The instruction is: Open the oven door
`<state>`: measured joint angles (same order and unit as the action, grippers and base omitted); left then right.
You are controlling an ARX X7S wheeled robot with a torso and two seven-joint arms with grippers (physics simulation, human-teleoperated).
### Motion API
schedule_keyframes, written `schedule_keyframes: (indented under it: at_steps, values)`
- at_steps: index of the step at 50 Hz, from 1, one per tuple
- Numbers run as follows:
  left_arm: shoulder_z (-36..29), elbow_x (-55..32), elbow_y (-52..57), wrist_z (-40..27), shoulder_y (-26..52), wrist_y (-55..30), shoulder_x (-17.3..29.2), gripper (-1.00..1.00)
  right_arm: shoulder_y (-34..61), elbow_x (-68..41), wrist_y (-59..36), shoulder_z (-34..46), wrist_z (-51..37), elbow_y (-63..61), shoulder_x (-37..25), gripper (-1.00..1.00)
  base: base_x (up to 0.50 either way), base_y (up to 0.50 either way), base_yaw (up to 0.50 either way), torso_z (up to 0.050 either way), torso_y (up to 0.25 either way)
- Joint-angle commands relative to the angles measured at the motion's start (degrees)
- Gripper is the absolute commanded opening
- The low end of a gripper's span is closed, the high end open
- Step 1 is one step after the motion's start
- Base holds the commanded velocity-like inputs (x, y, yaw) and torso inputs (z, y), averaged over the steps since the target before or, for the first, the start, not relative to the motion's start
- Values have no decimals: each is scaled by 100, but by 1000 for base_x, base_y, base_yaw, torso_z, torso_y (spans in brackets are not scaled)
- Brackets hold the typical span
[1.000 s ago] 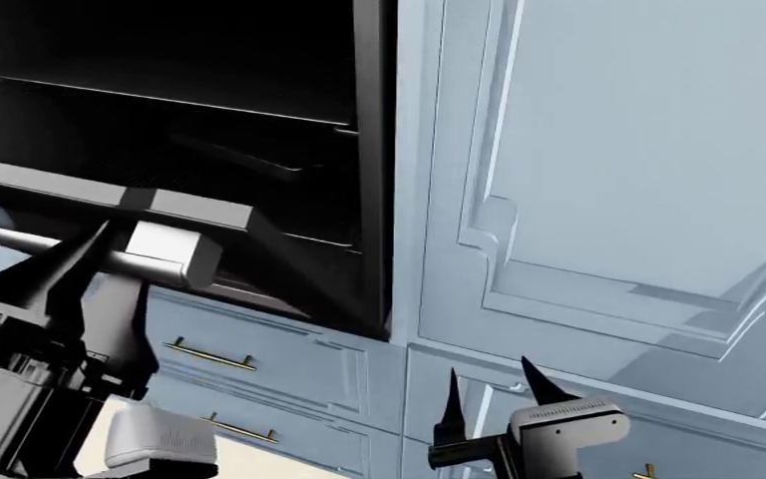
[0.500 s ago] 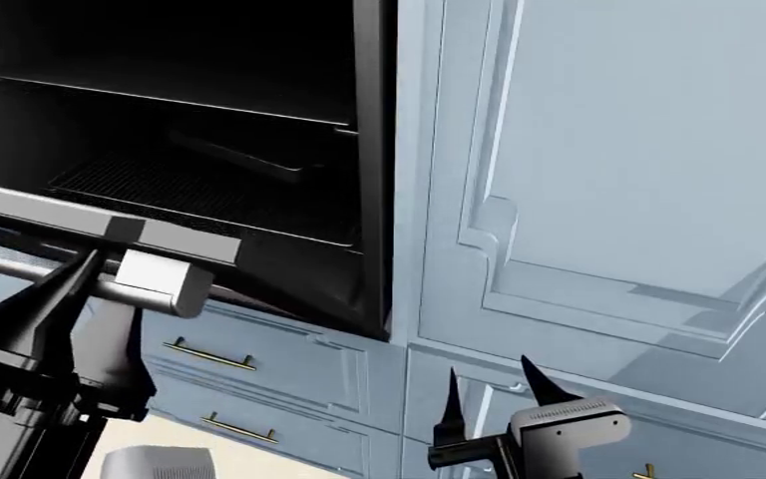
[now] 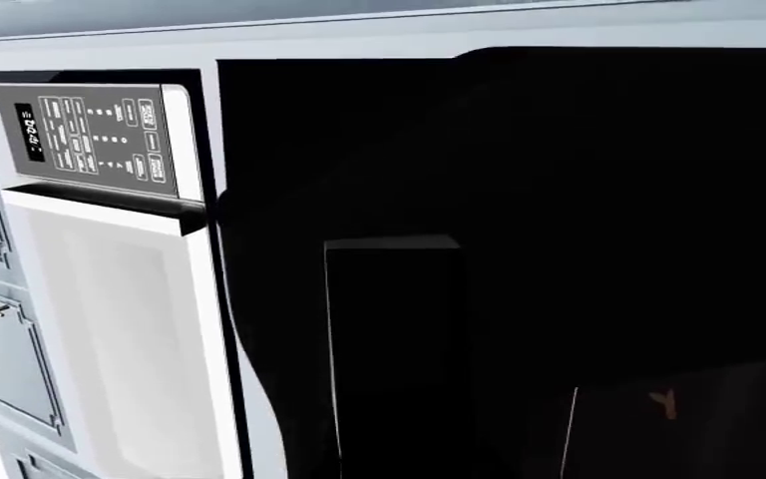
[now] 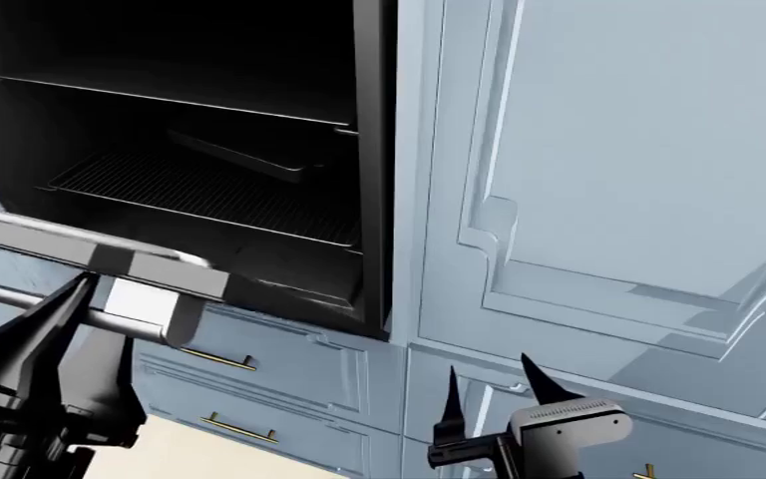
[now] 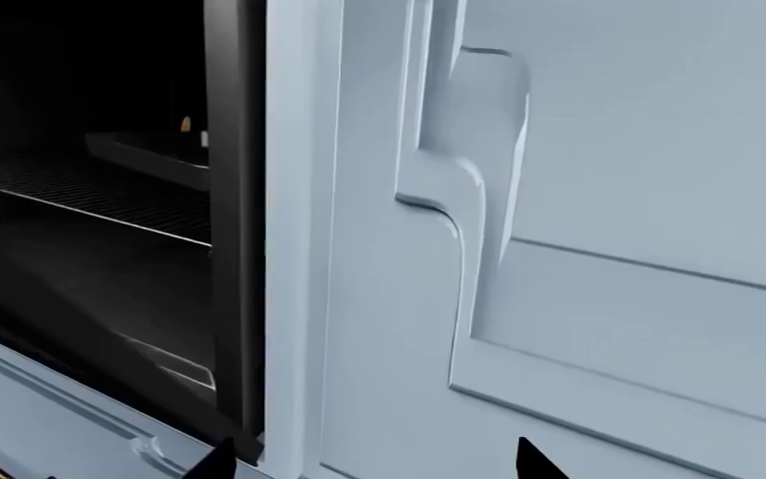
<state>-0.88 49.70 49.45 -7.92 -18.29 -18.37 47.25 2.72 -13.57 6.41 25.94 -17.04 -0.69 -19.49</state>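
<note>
In the head view the oven door (image 4: 37, 235) hangs partly lowered at the left, seen edge-on, with its silver bar handle (image 4: 144, 307) just below the edge. My left gripper (image 4: 101, 307) comes up from the lower left, its black fingers (image 4: 31, 334) shut around that handle. The left wrist view shows no fingers, only a black surface (image 3: 517, 249) filling most of it. My right gripper (image 4: 490, 384) stands open low in front of the pale blue cabinets, holding nothing. Its fingertips (image 5: 534, 461) show in the right wrist view, spread wide apart.
The oven cavity (image 4: 210, 195) is exposed with two wire racks and a dark tray. Pale blue drawers with brass handles (image 4: 216, 359) sit below it. A tall pale blue cabinet door (image 4: 622, 150) is to its right. A button panel with a display (image 3: 91, 135) shows in the left wrist view.
The oven door and its handle have swung further down and left with my left gripper, uncovering the lower rack. The right arm has not moved.
</note>
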Motion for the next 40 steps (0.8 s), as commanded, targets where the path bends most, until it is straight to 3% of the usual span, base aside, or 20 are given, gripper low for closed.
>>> schedule_keyframes:
  at_steps: [1, 20, 30, 40]
  values:
    - [243, 473, 434, -940, -603, 221, 217, -100, 20, -8, 130, -12, -14, 86, 20, 100, 0, 0, 0, 10, 0]
    - [555, 522, 32, -2238, -1260, 672, 116, -100, 43, -20, 206, -6, -29, 131, 19, 100, -3, -3, 0, 1, 4]
    - [983, 584, 131, -3415, -2159, 1067, -48, -100, 38, -20, 183, 8, -54, 101, 7, 100, -1, 0, 0, 1, 3]
    - [1392, 661, -3, -3873, -2650, 1546, -362, -100, 34, -17, 219, 18, -62, 127, 0, 100, -4, -1, 2, 1, 4]
